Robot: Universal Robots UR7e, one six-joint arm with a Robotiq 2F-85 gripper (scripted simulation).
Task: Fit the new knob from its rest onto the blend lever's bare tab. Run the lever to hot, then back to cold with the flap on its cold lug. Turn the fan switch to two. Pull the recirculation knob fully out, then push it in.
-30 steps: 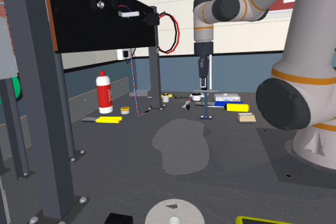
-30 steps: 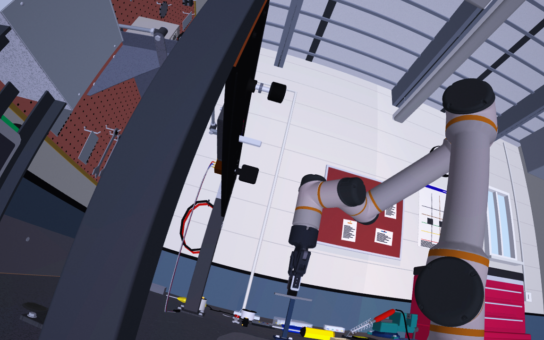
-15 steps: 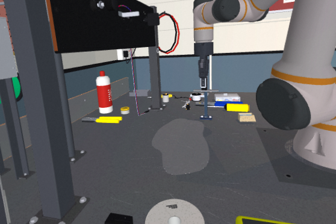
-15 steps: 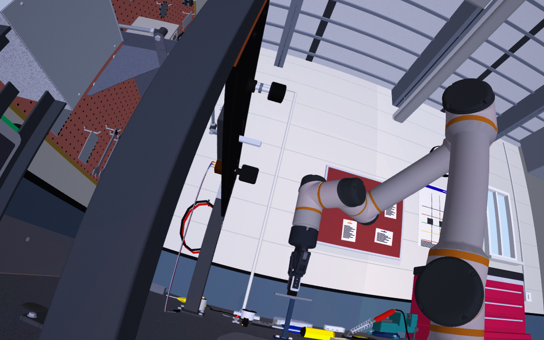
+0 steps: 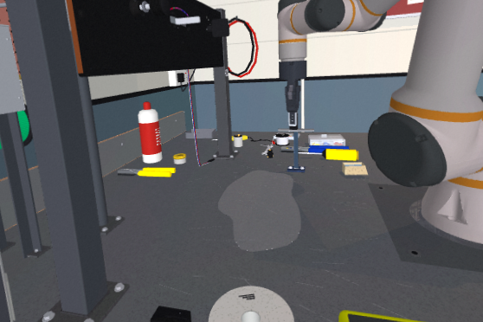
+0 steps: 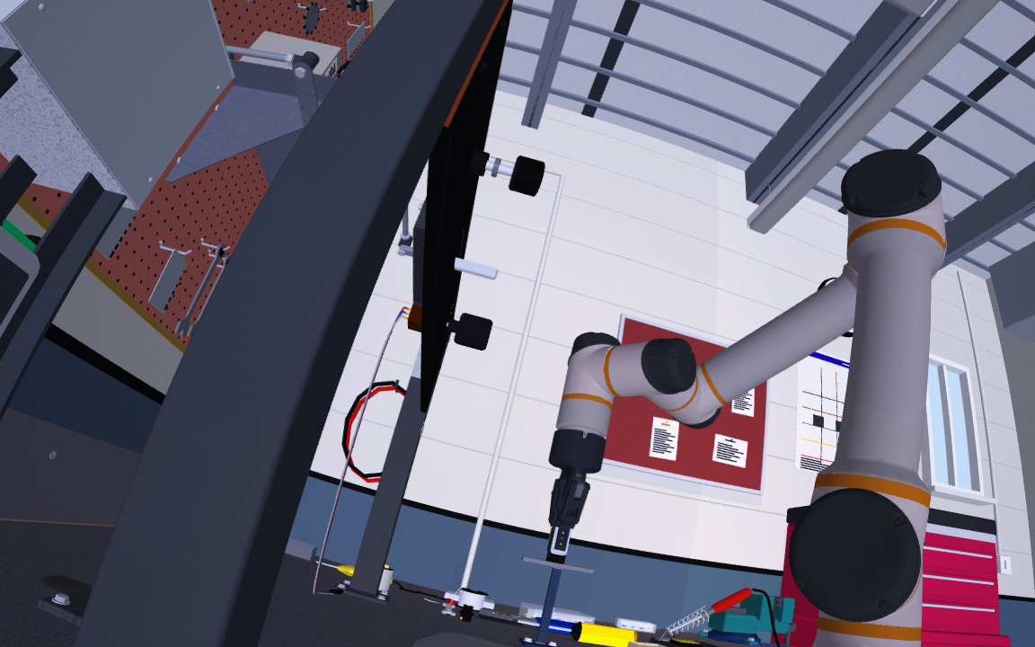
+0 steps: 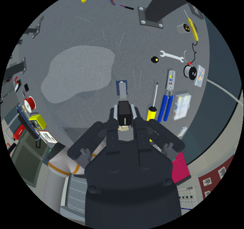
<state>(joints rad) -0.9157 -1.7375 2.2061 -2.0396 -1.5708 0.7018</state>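
The new knob [image 7: 125, 115], a small black block with a white line on top, sits on the flat plate of its rest [image 5: 295, 148], a thin blue post on the bench, and my gripper [image 7: 125, 119] points straight down over it, closed on the knob. On the black panel [image 5: 143, 22] up to the left, the blend lever's bare white tab [image 5: 185, 20] sticks out toward me. In the second side camera a black knob [image 6: 525, 175] stands out from the panel above the tab [image 6: 476, 269] and another [image 6: 472, 331] below it.
The dark steel frame post [image 5: 47, 130] carrying the panel fills the left foreground. A second post [image 5: 223, 87] stands just left of the rest. Blue pliers [image 7: 166, 106], a yellow screwdriver [image 7: 152, 109], a wrench [image 7: 171, 56] and a parts box [image 7: 182, 104] lie right of the rest.
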